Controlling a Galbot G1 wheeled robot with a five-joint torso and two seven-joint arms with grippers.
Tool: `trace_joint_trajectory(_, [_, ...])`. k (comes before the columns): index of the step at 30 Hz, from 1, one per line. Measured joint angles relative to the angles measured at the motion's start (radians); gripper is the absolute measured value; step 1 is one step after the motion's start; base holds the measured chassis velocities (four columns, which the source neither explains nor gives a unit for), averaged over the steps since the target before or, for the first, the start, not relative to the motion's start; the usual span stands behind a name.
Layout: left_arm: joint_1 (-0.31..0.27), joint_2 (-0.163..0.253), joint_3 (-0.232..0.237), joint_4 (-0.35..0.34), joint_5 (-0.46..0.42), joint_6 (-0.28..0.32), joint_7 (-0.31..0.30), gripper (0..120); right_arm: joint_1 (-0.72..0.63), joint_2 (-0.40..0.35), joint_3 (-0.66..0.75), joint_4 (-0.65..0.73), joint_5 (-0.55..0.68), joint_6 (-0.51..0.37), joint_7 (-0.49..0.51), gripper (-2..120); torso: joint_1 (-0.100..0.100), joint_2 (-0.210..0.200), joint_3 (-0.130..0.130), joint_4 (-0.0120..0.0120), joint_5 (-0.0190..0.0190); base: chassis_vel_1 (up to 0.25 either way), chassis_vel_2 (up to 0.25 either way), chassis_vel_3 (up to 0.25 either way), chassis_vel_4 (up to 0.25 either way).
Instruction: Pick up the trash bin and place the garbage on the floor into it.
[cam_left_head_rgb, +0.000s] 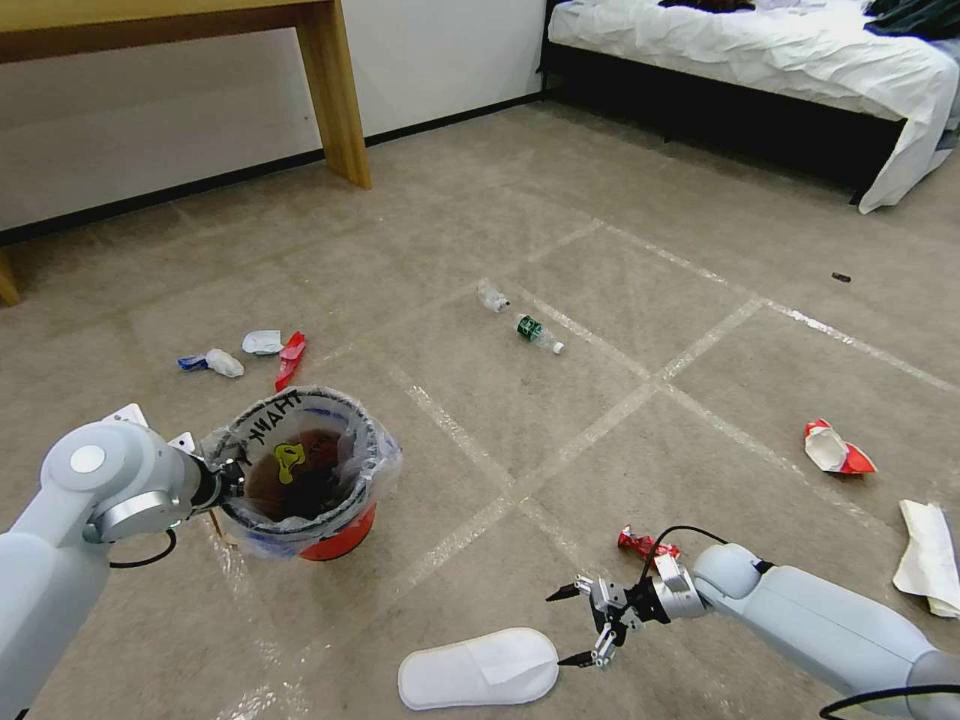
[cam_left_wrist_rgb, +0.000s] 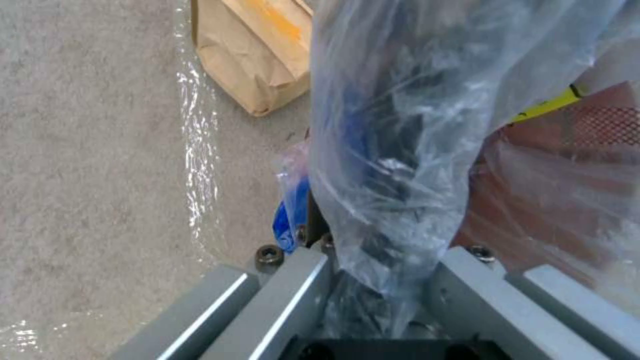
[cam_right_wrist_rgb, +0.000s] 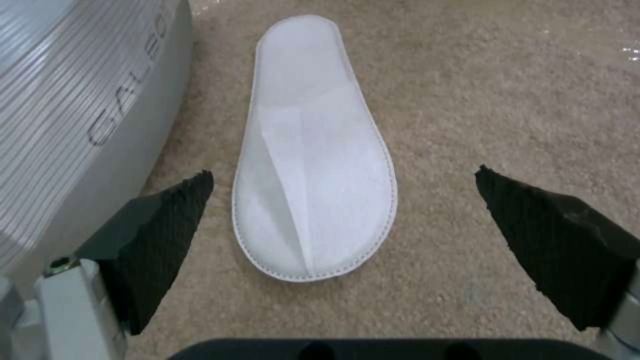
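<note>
The red trash bin (cam_left_head_rgb: 335, 540), lined with a crinkly clear bag (cam_left_wrist_rgb: 400, 125), is at the near left, and my left gripper (cam_left_head_rgb: 225, 478) is shut on its bagged rim (cam_left_wrist_rgb: 380, 250). A yellow figure is printed on the bag. My right gripper (cam_left_head_rgb: 570, 625) stands open just right of a flat white slipper (cam_left_head_rgb: 480, 668) on the floor (cam_left_head_rgb: 600, 400); in the right wrist view the slipper (cam_right_wrist_rgb: 313, 165) lies between and beyond the black fingertips (cam_right_wrist_rgb: 167, 225). Other garbage: a crushed red can (cam_left_head_rgb: 645, 545), two clear bottles (cam_left_head_rgb: 538, 333), a red-and-white wrapper (cam_left_head_rgb: 835, 448), crumpled paper (cam_left_head_rgb: 930, 555).
More wrappers (cam_left_head_rgb: 262, 342) lie left of the bin, and a brown paper bag (cam_left_wrist_rgb: 257, 55) sits beside it. A wooden table leg (cam_left_head_rgb: 335, 90) stands at the back left, a bed (cam_left_head_rgb: 760, 50) at the back right. My own base (cam_right_wrist_rgb: 87, 100) is close to the slipper.
</note>
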Motion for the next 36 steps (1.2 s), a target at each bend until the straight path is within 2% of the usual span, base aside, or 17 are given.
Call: trace_joint_trajectory(36, [0.002,-0.006,0.005,-0.006,0.007,0.004,0.004,0,0.095,0.097,-0.108,-0.115,0.017,0.011,-0.042,100,0.0,0.0,0.0,0.0001,-0.0001,0.0,0.0,0.0,0.0])
